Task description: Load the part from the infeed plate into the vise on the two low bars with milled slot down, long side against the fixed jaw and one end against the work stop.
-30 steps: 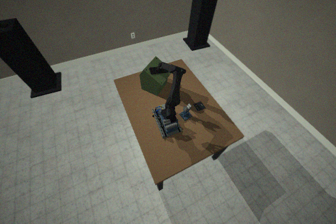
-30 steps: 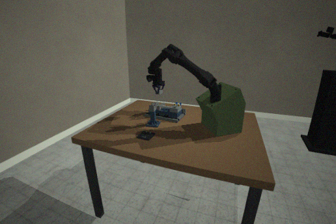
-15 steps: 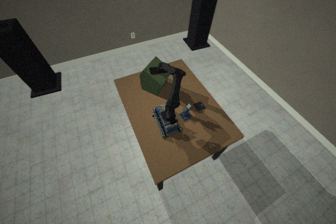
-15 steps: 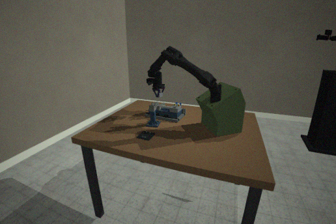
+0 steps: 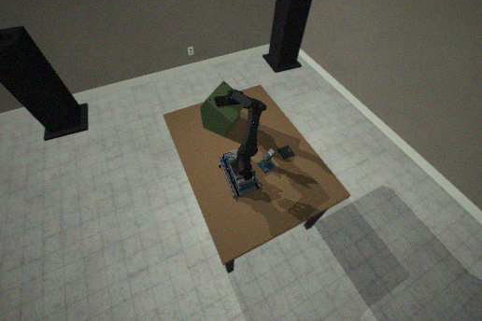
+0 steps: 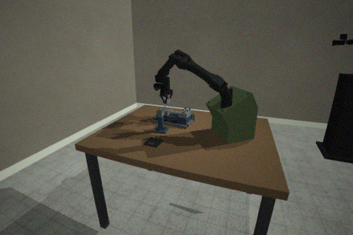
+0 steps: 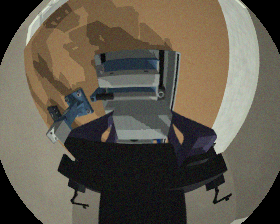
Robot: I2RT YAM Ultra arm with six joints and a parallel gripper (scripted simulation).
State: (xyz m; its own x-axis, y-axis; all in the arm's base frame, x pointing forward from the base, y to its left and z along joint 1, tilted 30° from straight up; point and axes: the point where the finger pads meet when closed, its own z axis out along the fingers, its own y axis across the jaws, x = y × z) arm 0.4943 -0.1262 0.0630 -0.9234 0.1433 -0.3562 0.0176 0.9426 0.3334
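Observation:
My gripper (image 6: 166, 98) (image 7: 142, 119) is shut on the part, a light grey block (image 7: 141, 128) held between the two fingers. It hangs above the vise (image 5: 247, 185) (image 6: 181, 118) (image 7: 129, 79), clear of it in the exterior view. The vise shows blue and grey crosswise parts beyond the block in the wrist view. The held block hides the near part of the vise there. The milled slot cannot be made out. The infeed plate (image 5: 286, 151) (image 6: 153, 142) is small and dark, with no block on it.
The V-block stand (image 5: 266, 164) (image 6: 161, 122) (image 7: 78, 103), blue with a grey top, stands beside the vise, to its left in the wrist view. The green arm base (image 5: 218, 118) (image 6: 236, 120) stands on the wooden table (image 5: 205, 220) (image 6: 219, 161).

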